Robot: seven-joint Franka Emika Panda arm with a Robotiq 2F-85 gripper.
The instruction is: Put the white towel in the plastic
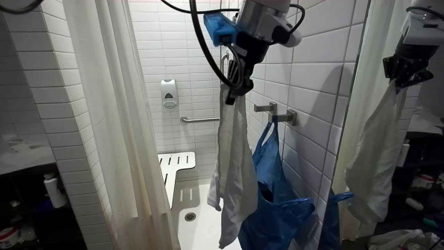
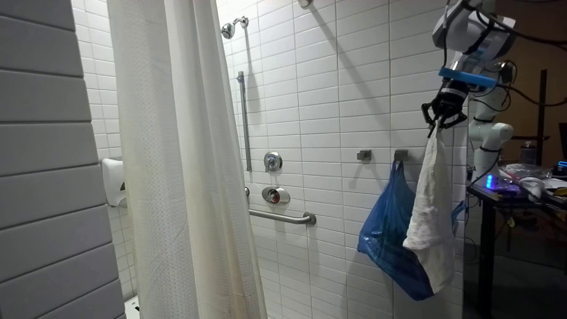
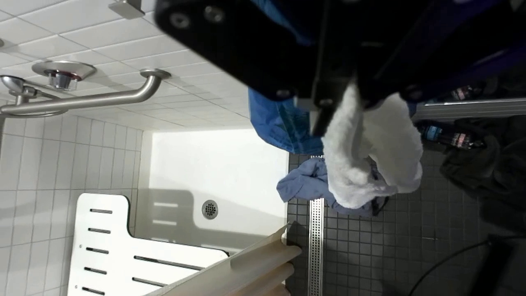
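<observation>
One white plastic soap dispenser (image 2: 113,181) shows at the left of an exterior view, well left of the claw (image 2: 436,126) and lower than it. Partly in front of it hangs a long cream fabric shower curtain (image 2: 190,177), also well left of the claw. Next, on the white tiled wall (image 2: 319,124), come a chrome shower head (image 2: 227,30), higher than the claw, and a round chrome shower valve (image 2: 273,162) with a brushed-metal grab bar (image 2: 281,217) under it, both lower than the claw. Nearer, left of the claw and lower, are two square metal hooks (image 2: 401,155); the right-hand one carries a blue plastic bag (image 2: 385,230) by its gathered top. Right of the bag's middle, directly below the claw, hangs the white cloth towel (image 2: 432,230), outside the bag and in front of its right side; whether the two touch, I cannot tell. In the wrist view, the towel hides part of a crumpled blue-grey cloth (image 3: 304,185) on the grey tiled floor (image 3: 349,255), down below the claw. The claw itself, black and two-fingered, is pinched tight on the towel's upper end. Above the claw is the white robot arm (image 2: 463,37); to the right of the claw and lower stands a dark counter (image 2: 486,208) with a glowing blue light (image 2: 489,181) at its left end.
</observation>
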